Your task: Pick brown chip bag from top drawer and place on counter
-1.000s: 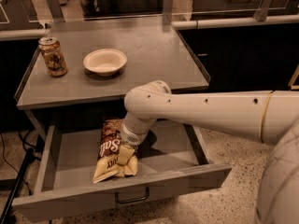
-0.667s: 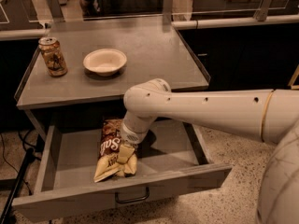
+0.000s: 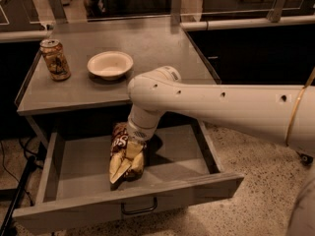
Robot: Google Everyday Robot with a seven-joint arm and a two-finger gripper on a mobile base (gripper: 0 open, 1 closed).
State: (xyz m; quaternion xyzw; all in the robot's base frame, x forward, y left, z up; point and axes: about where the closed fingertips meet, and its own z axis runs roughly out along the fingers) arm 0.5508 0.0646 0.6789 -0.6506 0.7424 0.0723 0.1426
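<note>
The drawer (image 3: 74,163) is open, so that part of the job is done. The bag (image 3: 119,142) is inside the drawer, near the middle and a bit to the left. Its brown end points to the back and its pale end points to the front panel.

The big white arm (image 3: 221,102) comes in from the right and bends down into the drawer. The gripper (image 3: 130,154) is right on top of the bag, touching it. The round wrist hides most of the gripper, which is closed, but you cannot tell if it has a real hold on the bag. You also cannot tell if the bag lies flat on the drawer floor or is up a little.

So the job looks about half way. The reach into the drawer is made. The bag is not out yet, and it is not on the counter (image 3: 162,48).

What is left, as a guess: get a firm hold, lift the bag straight up, clear the edge of the counter above, and then set the bag down on top.

The counter has a can (image 3: 55,59) at the left and a bowl (image 3: 110,64) just beside it. The right side of the counter looks like the best spot for the bag.
</note>
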